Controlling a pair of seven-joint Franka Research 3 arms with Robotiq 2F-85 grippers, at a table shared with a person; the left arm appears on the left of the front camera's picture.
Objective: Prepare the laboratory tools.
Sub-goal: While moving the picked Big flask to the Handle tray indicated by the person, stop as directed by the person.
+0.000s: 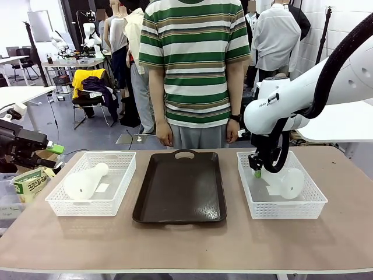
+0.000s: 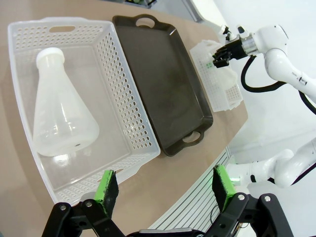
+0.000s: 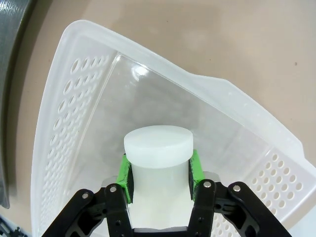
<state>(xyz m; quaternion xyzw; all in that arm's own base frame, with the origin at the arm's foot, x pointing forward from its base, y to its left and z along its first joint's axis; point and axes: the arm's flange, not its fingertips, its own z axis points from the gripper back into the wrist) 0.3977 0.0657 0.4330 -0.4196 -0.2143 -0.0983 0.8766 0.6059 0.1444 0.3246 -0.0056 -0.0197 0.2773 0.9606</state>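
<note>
One frosted-white flask (image 1: 83, 182) (image 2: 58, 116) lies on its side in the left white basket (image 1: 121, 185) (image 2: 131, 121). The other flask (image 1: 287, 182) (image 3: 158, 163) lies in the right white basket (image 1: 256, 204) (image 3: 69, 123). My right gripper (image 1: 257, 171) (image 3: 159, 173) is shut on that flask's neck, green pads (image 3: 125, 175) pressed on both sides just below the capped rim. The left gripper (image 2: 163, 190) hangs open by the table's left edge, off the left basket's corner, with nothing between its fingers. At the far left of the front view the left arm (image 1: 23, 146) stays off the table.
A dark brown tray (image 1: 180, 186) (image 2: 163, 84) lies between the two baskets. A person in a striped shirt (image 1: 195, 58) stands at the far side, hands down. A green-and-white box (image 1: 32, 182) sits beside the table's left edge.
</note>
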